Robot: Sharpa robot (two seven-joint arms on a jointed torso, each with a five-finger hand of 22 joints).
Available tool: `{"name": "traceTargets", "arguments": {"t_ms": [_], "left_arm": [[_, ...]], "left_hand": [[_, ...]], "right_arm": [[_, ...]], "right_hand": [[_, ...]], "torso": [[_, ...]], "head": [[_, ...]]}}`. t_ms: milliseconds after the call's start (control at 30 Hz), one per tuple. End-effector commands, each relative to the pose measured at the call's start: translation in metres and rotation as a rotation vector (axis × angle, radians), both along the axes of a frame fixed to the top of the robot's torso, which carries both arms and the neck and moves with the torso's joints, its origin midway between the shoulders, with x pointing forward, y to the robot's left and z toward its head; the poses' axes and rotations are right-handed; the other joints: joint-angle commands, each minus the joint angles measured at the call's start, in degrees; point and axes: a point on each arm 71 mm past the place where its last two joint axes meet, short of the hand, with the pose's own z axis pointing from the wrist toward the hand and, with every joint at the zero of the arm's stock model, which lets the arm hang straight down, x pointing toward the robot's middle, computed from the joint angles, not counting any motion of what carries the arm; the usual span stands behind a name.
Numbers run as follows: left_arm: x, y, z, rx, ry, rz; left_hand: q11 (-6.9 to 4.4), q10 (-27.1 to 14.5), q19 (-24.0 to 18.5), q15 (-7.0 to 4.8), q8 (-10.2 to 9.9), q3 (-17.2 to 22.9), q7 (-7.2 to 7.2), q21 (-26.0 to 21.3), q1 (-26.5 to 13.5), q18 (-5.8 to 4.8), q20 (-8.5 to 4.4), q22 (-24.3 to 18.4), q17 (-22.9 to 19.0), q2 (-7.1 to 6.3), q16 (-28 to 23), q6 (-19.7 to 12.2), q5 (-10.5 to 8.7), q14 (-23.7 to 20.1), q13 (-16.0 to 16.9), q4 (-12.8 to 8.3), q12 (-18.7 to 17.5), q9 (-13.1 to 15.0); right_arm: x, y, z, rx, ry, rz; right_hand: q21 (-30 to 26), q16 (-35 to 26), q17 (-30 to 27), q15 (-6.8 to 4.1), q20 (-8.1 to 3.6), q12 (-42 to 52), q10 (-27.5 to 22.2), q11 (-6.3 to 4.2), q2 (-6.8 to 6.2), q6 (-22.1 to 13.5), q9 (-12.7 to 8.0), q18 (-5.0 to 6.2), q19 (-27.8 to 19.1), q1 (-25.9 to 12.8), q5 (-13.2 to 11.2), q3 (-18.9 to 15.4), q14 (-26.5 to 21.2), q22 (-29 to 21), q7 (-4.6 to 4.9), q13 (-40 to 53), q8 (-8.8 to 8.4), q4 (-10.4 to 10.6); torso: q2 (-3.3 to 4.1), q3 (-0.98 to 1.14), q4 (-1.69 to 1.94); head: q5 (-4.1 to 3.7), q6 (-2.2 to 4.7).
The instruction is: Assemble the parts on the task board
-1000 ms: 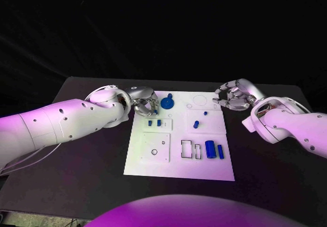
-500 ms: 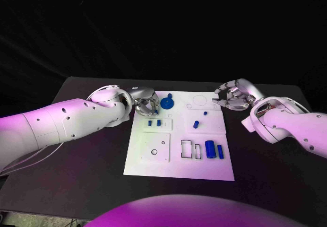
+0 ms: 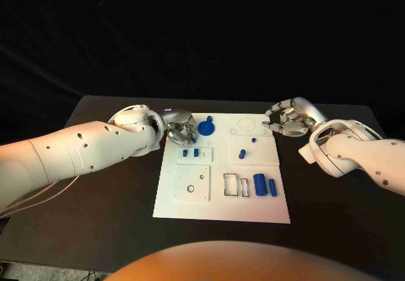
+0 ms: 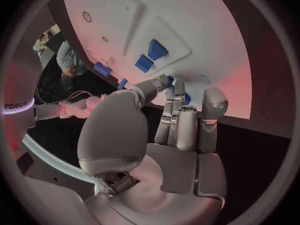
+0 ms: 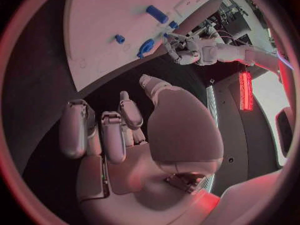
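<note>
While your left hand (image 3: 179,127) reaches its fingers onto the far left corner of the white board (image 3: 223,199), touching a blue part (image 3: 206,126), your right hand (image 3: 287,119) hovers empty beside the far right corner, fingers loosely curled.

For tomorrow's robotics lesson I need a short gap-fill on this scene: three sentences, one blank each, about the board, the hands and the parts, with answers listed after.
1. The task board lying on the black table is coloured ____.
2. The left hand reaches the board's far corner beside the round blue part, while the ____ hand hovers off the board's opposite far corner, holding nothing.
3. The small parts on the board are coloured ____.

Missing words: white; right; blue
</note>
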Motion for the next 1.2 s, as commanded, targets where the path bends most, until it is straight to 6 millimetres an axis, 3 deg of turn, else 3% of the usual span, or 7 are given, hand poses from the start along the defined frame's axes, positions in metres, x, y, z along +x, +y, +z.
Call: {"name": "traceTargets", "arguments": {"t_ms": [33,333,433,500,1100,1200], "left_arm": [[-0.0024,-0.001,-0.0054,0.034,0.039,-0.013],[-0.0017,-0.0011,-0.0051,0.025,0.037,-0.008],[-0.0015,-0.0005,-0.0058,0.031,0.045,-0.001],[-0.0014,-0.0001,-0.0061,0.033,0.047,0.002],[-0.0013,0.0029,-0.0032,-0.001,0.025,0.016],[-0.0015,0.0056,-0.003,-0.001,0.023,0.021]], "left_hand": [[-0.07,0.35,-0.38,0.11,-0.1,-0.23,-0.03,-0.29,-0.19,-0.07,0.04,6.91,-0.02,0.17,-0.32,0.47,-0.17,-0.3,-0.05,0.12,-0.32,-0.07],[0.04,0.4,-0.53,0.33,-0.42,-0.34,0.07,-0.34,-0.28,-0.1,0.14,6.9,-0.14,0.12,-0.36,0.2,-0.19,-0.43,-0.04,0.2,-0.77,-0.21],[0.86,0.14,-0.86,1.25,-3.31,-0.44,0.59,-0.43,-0.73,-0.2,0.8,6.84,-0.96,-0.74,-0.57,-4.42,-0.37,-0.97,-0.05,0.38,-2.36,-1.51],[1.2,-0.08,-1.04,1.53,-4.1,-0.51,0.8,-0.6,-0.87,-0.17,1.05,6.78,-1.44,-1.02,-0.71,-5.99,-0.39,-1.25,-0.06,0.48,-2.97,-1.89],[1.65,-0.16,-1.34,2.0,-5.12,-1.03,0.59,-0.79,-1.59,-0.05,1.64,6.71,-2.26,-2.02,-0.88,-9.1,-0.08,-1.81,0.1,0.82,-4.03,-2.49],[1.69,-0.25,-1.48,2.02,-5.16,-1.07,0.48,-0.98,-1.63,0.0,1.68,6.65,-2.61,-2.15,-0.99,-9.32,-0.04,-1.97,0.12,0.82,-4.16,-2.53]], "right_arm": [[-0.0004,0.0018,-0.0005,-0.004,0.003,0.015],[-0.0006,0.0021,-0.0005,-0.004,0.003,0.016],[-0.0007,0.002,-0.0005,-0.004,0.003,0.016],[-0.0007,0.0019,-0.0005,-0.004,0.003,0.015],[-0.0005,0.0014,-0.0008,-0.006,0.006,0.017],[-0.0007,0.0018,-0.0019,-0.02,0.018,0.028]], "right_hand": [[-0.32,-0.28,9.98,-0.31,-0.2,0.1,0.08,-0.1,0.15,-0.17,0.06,0.94,-0.12,-0.51,0.33,0.32,4.46,8.16,-0.01,-0.06,0.35,0.06],[-0.32,-0.28,9.98,-0.31,-0.2,0.1,0.08,-0.1,0.15,-0.17,0.06,0.94,-0.12,-0.51,0.33,0.32,4.46,8.16,-0.01,-0.06,0.35,0.06],[-0.32,-0.28,9.98,-0.31,-0.2,0.1,0.08,-0.1,0.15,-0.17,0.06,0.94,-0.12,-0.51,0.33,0.32,4.46,8.16,-0.01,-0.06,0.35,0.06],[-0.32,-0.28,9.98,-0.31,-0.2,0.1,0.08,-0.1,0.15,-0.17,0.06,0.94,-0.12,-0.51,0.33,0.32,4.46,8.16,-0.01,-0.06,0.35,0.06],[-0.51,-0.34,9.92,-0.34,-0.24,-0.1,0.03,-0.13,0.03,-0.26,0.06,0.96,-0.11,-0.75,0.3,0.56,4.46,8.09,-0.02,-0.3,0.44,-0.13],[-1.06,-0.48,9.75,-0.33,-0.25,-2.36,-1.73,-0.09,-0.18,-0.53,0.03,1.05,-0.3,-0.72,0.21,0.85,4.41,7.87,0.01,-2.35,0.43,-0.52]], "torso": [[-0.01,0.0,-0.02],[0.04,0.04,0.01],[0.01,0.03,-0.02],[0.0,0.02,-0.03],[-0.01,-0.03,0.01],[-0.01,-0.05,-0.01]], "head": [[0.0,0.01],[0.06,0.01],[0.02,0.01],[0.03,0.01],[0.07,0.01],[0.09,0.01]]}}
